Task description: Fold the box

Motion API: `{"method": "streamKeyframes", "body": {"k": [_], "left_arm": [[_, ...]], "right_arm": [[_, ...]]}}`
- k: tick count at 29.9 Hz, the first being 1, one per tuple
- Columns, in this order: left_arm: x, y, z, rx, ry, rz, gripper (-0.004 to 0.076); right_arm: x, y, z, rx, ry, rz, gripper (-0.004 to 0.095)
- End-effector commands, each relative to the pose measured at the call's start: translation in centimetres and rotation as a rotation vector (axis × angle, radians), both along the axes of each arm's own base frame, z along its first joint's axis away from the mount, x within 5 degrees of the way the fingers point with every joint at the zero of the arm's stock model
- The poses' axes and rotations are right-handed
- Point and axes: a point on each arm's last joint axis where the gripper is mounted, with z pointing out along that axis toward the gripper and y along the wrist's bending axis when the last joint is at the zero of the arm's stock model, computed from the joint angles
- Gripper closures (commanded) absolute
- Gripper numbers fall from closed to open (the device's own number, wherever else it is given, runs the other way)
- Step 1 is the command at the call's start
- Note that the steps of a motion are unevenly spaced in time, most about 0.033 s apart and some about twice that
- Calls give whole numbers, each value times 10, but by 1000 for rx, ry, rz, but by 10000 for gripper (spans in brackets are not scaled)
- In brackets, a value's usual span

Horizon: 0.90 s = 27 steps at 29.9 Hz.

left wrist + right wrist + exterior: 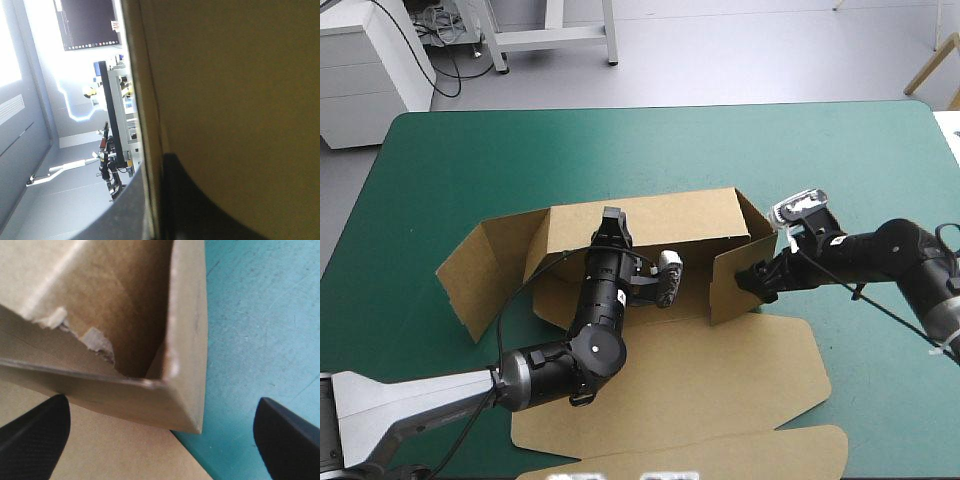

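The left hand (612, 218) clamps the brown box (670, 222) by its raised back wall (board edge pinched); the right hand (161, 400) stands wide before a side wall's corner

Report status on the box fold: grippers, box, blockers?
Left gripper shut on the box, rear wall. Right gripper open, at the raised right wall's corner. Box half-formed, lid flat on the teal-green cover. No blockers seen.

Soft even light; perhaps backlit glare, left wrist view.
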Motion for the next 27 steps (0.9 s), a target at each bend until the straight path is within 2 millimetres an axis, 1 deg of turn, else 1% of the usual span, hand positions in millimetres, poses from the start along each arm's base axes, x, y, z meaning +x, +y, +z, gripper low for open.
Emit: {"method": "streamKeyframes", "body": {"k": [1, 7, 12, 17, 20, 24, 25, 27], "left_arm": [[-1, 2, 25, 11, -136, -16, 734], [-1, 2, 25, 11, -136, -16, 734], [-1, 2, 25, 11, -136, -16, 734], [-1, 2, 25, 11, -136, -16, 734], [-1, 2, 25, 11, -136, -16, 734], [-1, 2, 25, 11, -136, -16, 734], [-1, 2, 25, 11, -136, -16, 734], [-1, 1, 25, 11, -134, -20, 734]], "right_arm": [[-2, 13, 6, 6, -146, 20, 7], [-6, 41, -4, 18, -252, 11, 7], [-18, 60, -8, 60, -326, -32, 7], [-30, 69, -6, 105, -425, -75, 7], [-32, 74, -6, 110, -456, -72, 7], [-32, 74, -4, 121, -466, -86, 8], [-32, 74, -4, 122, -467, -89, 13], [-32, 74, -4, 122, -468, -90, 56]]}}
